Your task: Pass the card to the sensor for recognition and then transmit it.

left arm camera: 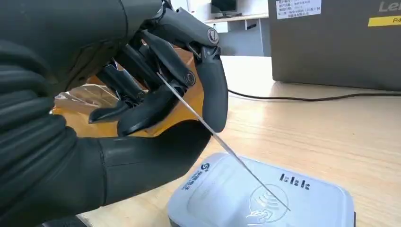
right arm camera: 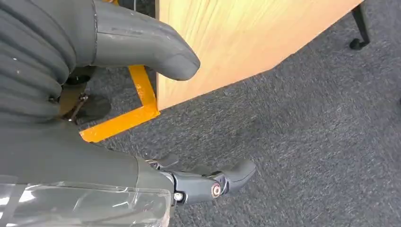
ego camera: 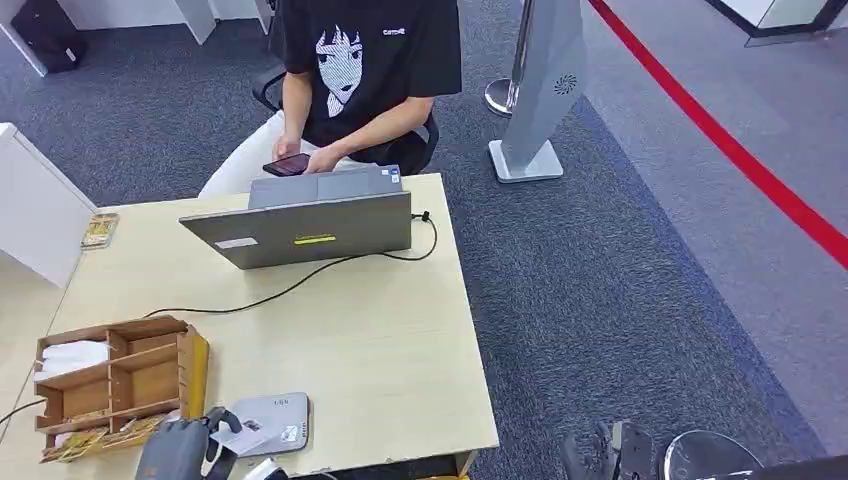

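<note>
**Card held over the reader at the near edge of the desk**

Here, the head view looks down on a pale wooden table (ego camera: pixel 380 330). At its near edge lies a flat, light grey sensor (ego camera: pixel 272 420) with rounded corners. The robot's left hand (ego camera: pixel 185 440) comes in from below, just beside the sensor. In the left wrist view, this left hand (left arm camera: pixel 156 85) pinches a thin card (left arm camera: pixel 222 144) between its thumb and dark fingers (left arm camera: pixel 170 61). The card is seen edge-on and tilted, sloping down from the fingers so that its low end sits over the contactless symbol printed on the sensor's (left arm camera: pixel 265 198) top. Whether the card's edge touches the sensor cannot be told.

Just beside the left hand stands a wooden organiser (ego camera: pixel 115 385) with open compartments; one far compartment holds something white, and the near ones hold small packets. Farther back sits an open grey laptop (ego camera: pixel 305 225), its back to the robot, with a black cable (ego camera: pixel 290 285) trailing across the table. A person (ego camera: pixel 365 80) in a black printed T-shirt sits behind the laptop, holding a phone (ego camera: pixel 288 165).

The right hand (right arm camera: pixel 198 182) hangs beside the table over grey carpet (right arm camera: pixel 307 132). It holds nothing, with its thumb well apart from the fingers, which are stretched out loosely.
</note>
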Action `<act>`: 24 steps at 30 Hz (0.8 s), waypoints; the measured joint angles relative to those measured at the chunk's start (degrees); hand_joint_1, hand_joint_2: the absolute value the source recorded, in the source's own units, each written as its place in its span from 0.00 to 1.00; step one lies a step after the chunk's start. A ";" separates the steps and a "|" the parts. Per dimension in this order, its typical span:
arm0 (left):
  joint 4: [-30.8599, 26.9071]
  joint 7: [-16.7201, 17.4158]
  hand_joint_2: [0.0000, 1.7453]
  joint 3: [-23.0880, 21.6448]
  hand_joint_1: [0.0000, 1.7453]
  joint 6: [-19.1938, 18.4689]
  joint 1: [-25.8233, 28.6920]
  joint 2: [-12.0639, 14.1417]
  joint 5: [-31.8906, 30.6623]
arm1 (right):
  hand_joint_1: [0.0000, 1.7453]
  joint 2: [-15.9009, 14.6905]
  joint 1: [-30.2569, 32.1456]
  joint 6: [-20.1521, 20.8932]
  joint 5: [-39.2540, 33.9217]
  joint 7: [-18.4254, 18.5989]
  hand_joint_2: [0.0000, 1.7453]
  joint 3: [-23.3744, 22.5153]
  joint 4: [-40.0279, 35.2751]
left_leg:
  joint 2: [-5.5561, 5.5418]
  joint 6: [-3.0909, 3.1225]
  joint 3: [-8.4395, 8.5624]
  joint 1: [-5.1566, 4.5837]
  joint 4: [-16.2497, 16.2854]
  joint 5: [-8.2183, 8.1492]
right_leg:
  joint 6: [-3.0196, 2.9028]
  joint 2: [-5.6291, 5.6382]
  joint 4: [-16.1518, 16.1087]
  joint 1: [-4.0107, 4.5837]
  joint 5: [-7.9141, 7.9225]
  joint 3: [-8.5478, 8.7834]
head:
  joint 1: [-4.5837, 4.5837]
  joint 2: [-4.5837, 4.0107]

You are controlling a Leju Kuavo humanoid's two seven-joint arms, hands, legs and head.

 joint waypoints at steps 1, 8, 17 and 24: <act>-0.02 0.00 1.00 -0.04 1.00 0.17 -0.10 0.00 0.00 | 0.00 0.00 0.00 -0.11 0.02 0.00 1.00 0.02 0.00 | 0.00 0.00 0.00 0.00 0.00 0.00 | 0.00 0.00 0.00 0.00 0.00 0.00 | 0.00 0.00; -0.02 0.02 1.00 -0.24 1.00 0.57 -1.05 -0.02 -0.42 | 0.00 -0.02 0.02 -0.33 0.04 -0.22 1.00 0.28 0.00 | 0.00 0.00 0.00 0.00 0.00 0.00 | 0.00 0.00 0.00 0.00 0.00 0.00 | 0.00 0.00; -0.09 0.33 1.00 -0.24 1.00 -2.84 -1.40 -0.15 -0.74 | 0.00 -0.02 0.00 -0.22 0.04 -0.42 1.00 0.46 0.00 | 0.00 0.00 0.00 0.00 0.00 0.00 | 0.00 0.00 0.00 0.00 0.00 0.00 | 0.00 0.00; -0.02 0.50 1.00 -0.26 1.00 -3.28 -1.38 -0.11 0.02 | 0.00 -0.02 0.00 -0.22 -0.07 -0.42 1.00 0.57 0.00 | 0.00 0.00 -0.01 0.00 0.00 0.00 | 0.00 0.00 0.00 0.00 0.00 0.00 | 0.00 0.00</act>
